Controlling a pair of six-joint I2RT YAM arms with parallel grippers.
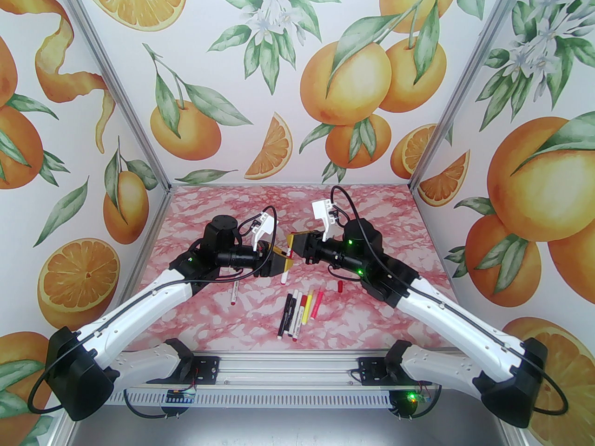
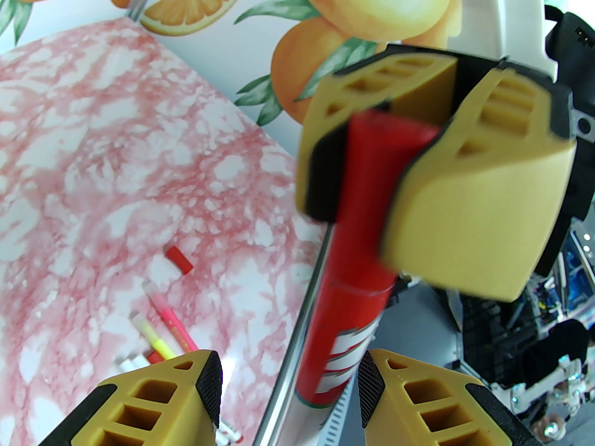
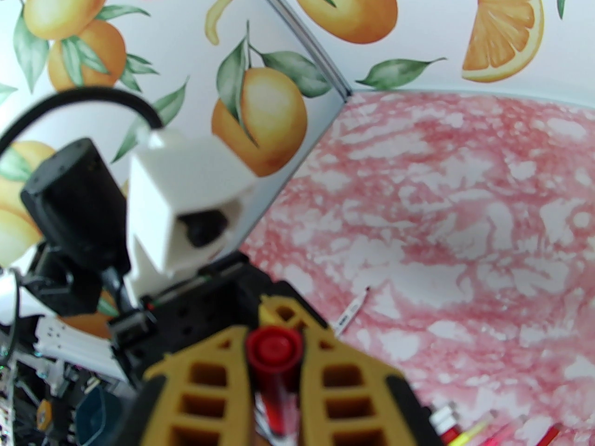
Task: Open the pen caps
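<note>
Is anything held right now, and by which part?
The right gripper is shut on the red cap of a pen; the left gripper is open, its jaws either side of the pen lower down, a gap showing.

On the tabletop [image 1: 209,328] nearest me lies a row of pens [image 1: 301,313]; a loose cap [image 1: 340,287] sits behind to its right, a lone pen [image 1: 233,294] to its left.

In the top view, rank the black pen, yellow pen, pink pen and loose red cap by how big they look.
Largest: black pen.
Next: yellow pen and pink pen, too alike to rank.
Smallest: loose red cap.
</note>
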